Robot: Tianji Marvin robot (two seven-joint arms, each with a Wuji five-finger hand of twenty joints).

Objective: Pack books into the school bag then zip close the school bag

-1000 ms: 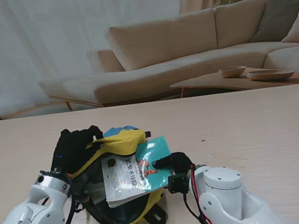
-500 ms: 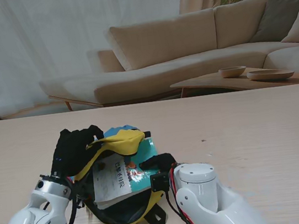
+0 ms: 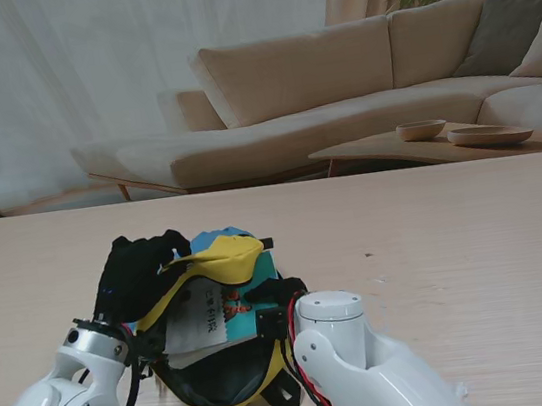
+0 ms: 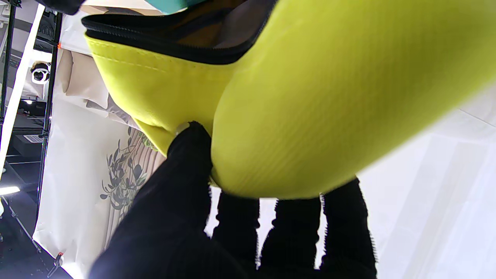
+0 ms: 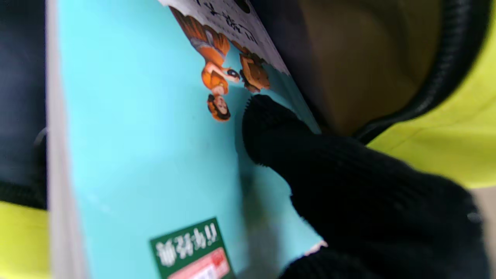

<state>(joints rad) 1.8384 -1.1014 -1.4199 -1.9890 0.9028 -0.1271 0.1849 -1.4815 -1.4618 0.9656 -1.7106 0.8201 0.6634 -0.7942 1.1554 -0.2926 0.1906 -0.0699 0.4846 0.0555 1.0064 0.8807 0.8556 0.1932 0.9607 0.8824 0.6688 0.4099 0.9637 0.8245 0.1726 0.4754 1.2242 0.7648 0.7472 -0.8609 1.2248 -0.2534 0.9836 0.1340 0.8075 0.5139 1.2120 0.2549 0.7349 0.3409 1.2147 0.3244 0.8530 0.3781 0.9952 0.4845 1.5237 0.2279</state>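
The table [image 3: 436, 230] is seen under the yellow school bag [image 3: 232, 390], lying at about seven o'clock, mouth unzipped. Its upper flap is gripped by the gloved left hand [image 3: 139, 272]. A teal book [image 5: 147, 155], half inside the opening, is pinched by the right hand [image 3: 275, 291], thumb on its cover.

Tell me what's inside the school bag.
A teal-covered book, partly in the school bag, with the right hand on its cover. The yellow flap, gripped by the left hand, covers anything deeper.
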